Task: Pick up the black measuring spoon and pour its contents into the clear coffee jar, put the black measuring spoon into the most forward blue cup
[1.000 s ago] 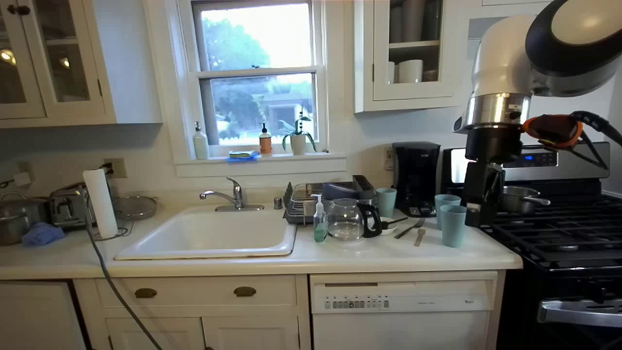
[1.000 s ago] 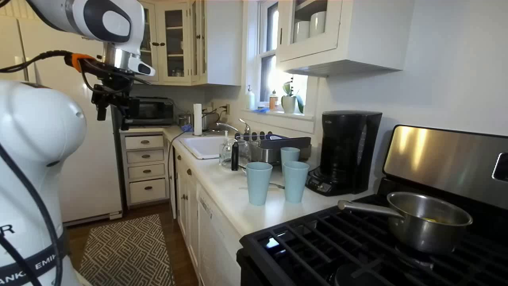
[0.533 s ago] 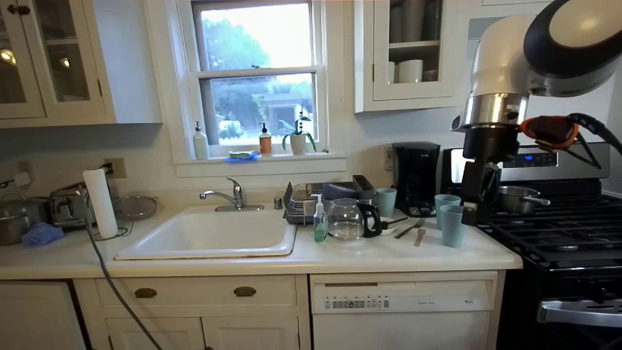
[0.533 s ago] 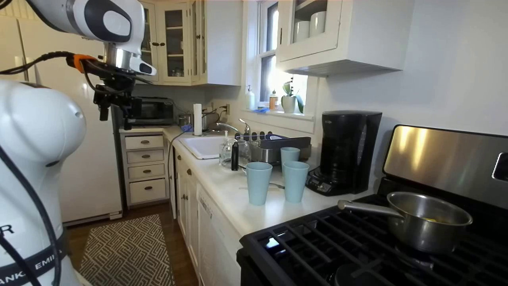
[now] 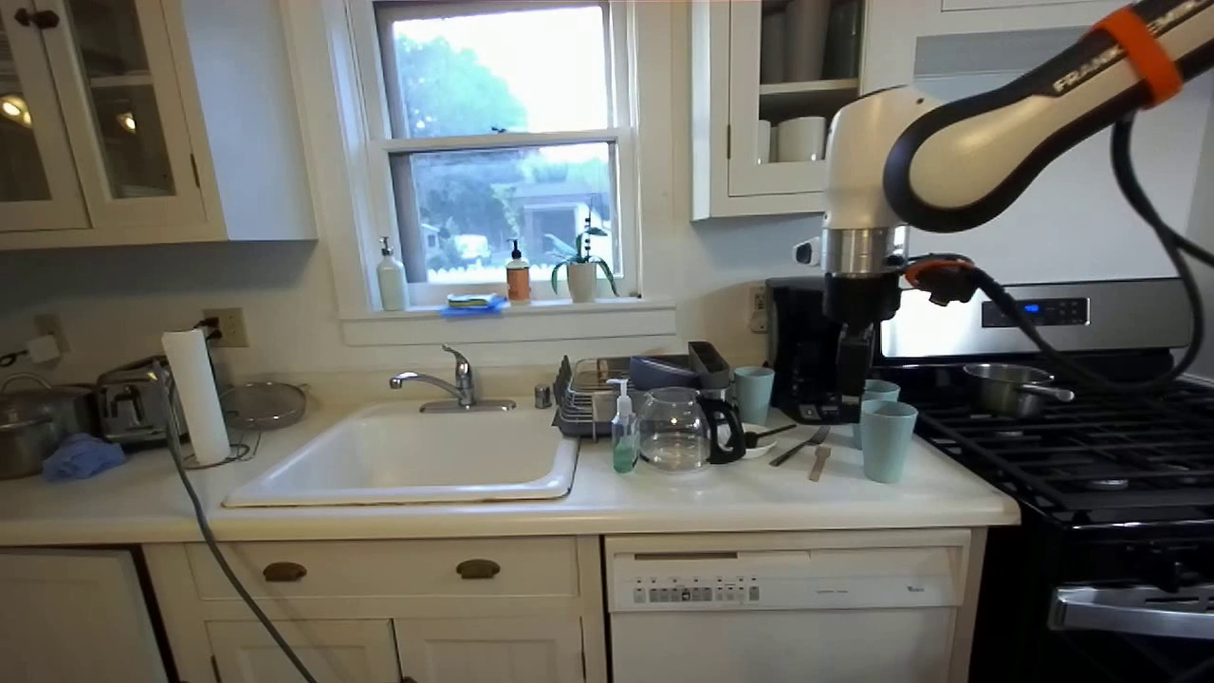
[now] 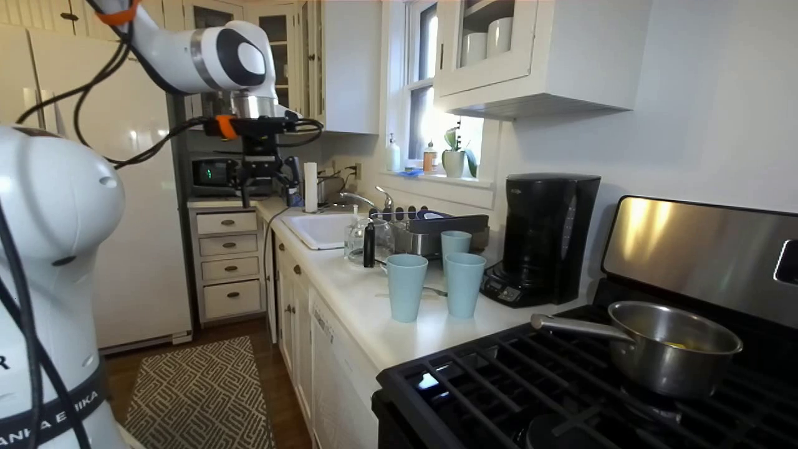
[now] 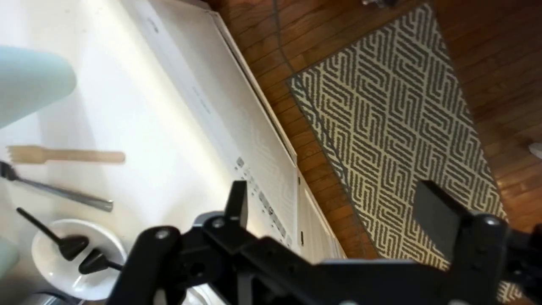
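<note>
A white-framed sash window (image 5: 498,138), bright with daylight, pierces the pale wall (image 5: 730,251) above the rear edge of the white countertop (image 5: 759,498); a black gas stove (image 5: 1091,455) adjoins one short edge. Below the front edge, a rectangular dark-and-cream geometric rug (image 6: 202,393) covers brown wooden floorboards (image 7: 487,55).

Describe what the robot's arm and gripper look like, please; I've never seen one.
The Franka Panda arm is rounded and white, with black trim, white FRANKA EMIKA lettering partly covered by an orange band, a silver collar and black cables. The Robotiq gripper is black, with two blocky, flat-faced fingers.
</note>
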`<action>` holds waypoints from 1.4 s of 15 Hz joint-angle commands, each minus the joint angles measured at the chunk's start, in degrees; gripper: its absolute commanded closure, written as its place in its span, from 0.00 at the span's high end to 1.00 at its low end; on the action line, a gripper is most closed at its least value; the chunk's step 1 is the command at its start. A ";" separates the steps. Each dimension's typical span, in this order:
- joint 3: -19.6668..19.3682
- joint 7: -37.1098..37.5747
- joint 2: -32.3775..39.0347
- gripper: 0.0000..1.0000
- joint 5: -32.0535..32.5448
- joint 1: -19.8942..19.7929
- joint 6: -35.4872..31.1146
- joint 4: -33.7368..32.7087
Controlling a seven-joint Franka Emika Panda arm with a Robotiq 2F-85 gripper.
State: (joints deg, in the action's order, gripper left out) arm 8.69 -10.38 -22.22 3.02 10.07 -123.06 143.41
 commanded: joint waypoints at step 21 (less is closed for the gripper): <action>-5.81 -8.46 35.82 1.00 35.30 -6.46 -10.27 -26.46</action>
State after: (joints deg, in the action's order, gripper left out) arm 3.26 -18.79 10.84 37.61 3.82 -132.07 118.33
